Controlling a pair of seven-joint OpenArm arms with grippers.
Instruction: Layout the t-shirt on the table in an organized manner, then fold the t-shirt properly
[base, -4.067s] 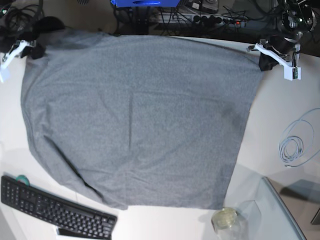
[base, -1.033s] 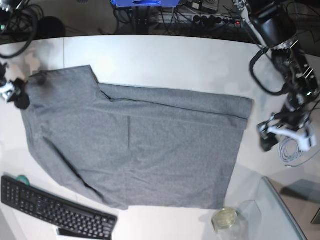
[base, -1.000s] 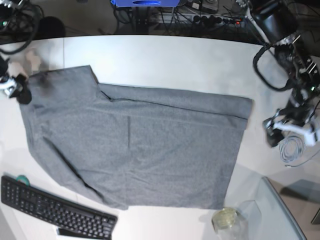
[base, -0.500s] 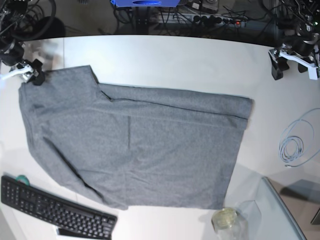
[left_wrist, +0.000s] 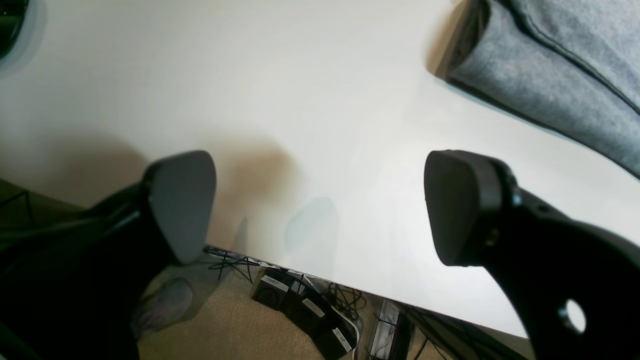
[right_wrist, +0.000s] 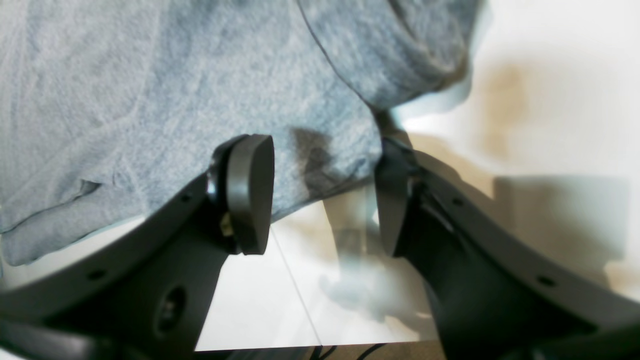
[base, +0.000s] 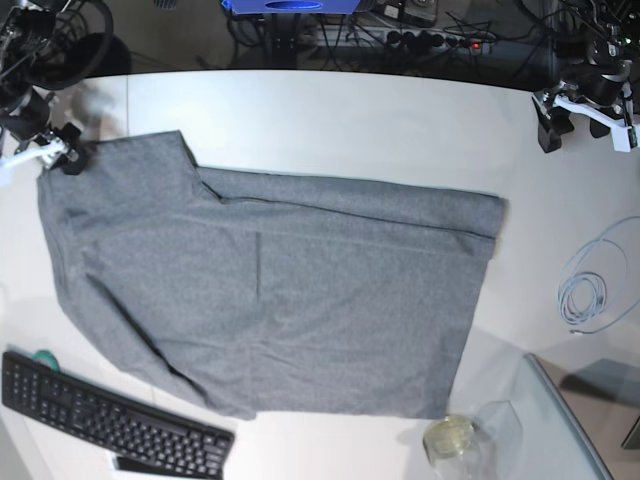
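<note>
The grey t-shirt lies flat on the white table, its far part folded over toward the near side. My right gripper is at the shirt's far-left corner. In the right wrist view the right gripper stands open, and the corner of the t-shirt lies between its fingers. My left gripper hovers near the table's far-right edge, apart from the shirt. There the left gripper is wide open over bare table, with the t-shirt off to one side.
A black keyboard lies at the near left. A coiled pale cable rests at the right, with a glass jar and a clear glass panel at the near right. Cables and power strips sit beyond the table's edge.
The shirt's far part, spread out before, now lies folded over. My left gripper shifted a little near the far-right edge. My right gripper shifted to the far-left corner and its jaws widened.
</note>
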